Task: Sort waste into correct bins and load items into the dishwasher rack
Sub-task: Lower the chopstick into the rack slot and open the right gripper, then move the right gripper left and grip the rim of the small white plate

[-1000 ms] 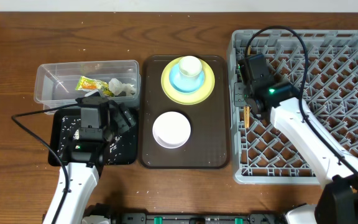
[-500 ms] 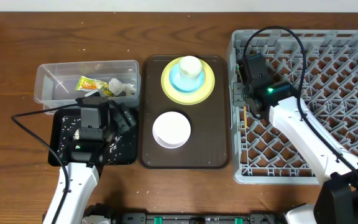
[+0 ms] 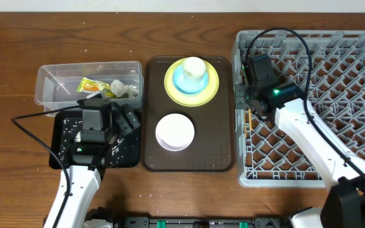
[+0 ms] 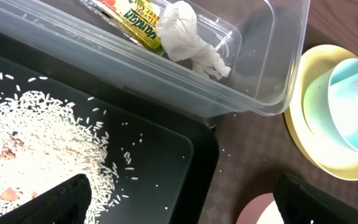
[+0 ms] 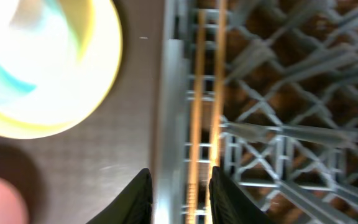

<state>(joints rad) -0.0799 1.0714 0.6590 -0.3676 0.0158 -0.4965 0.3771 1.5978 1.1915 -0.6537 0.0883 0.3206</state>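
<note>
The two chopsticks [image 5: 196,93] lie lengthwise just inside the dishwasher rack's [image 3: 271,180] left wall, right of centre in the overhead view. The brown serving tray [image 3: 224,126] sits close beside that wall. To the right, the rest of the rack's lattice lies open. The right gripper [image 5: 179,186] hangs over the sticks with a finger on either side of the rim, and it is part open, not clamping them. Its arm slants across the rack from the lower right corner. At lower left, the left gripper [image 4: 185,199] hovers over the black tray [image 3: 128,155] of rice [image 4: 30,137], fingers spread wide and holding nothing.
</note>
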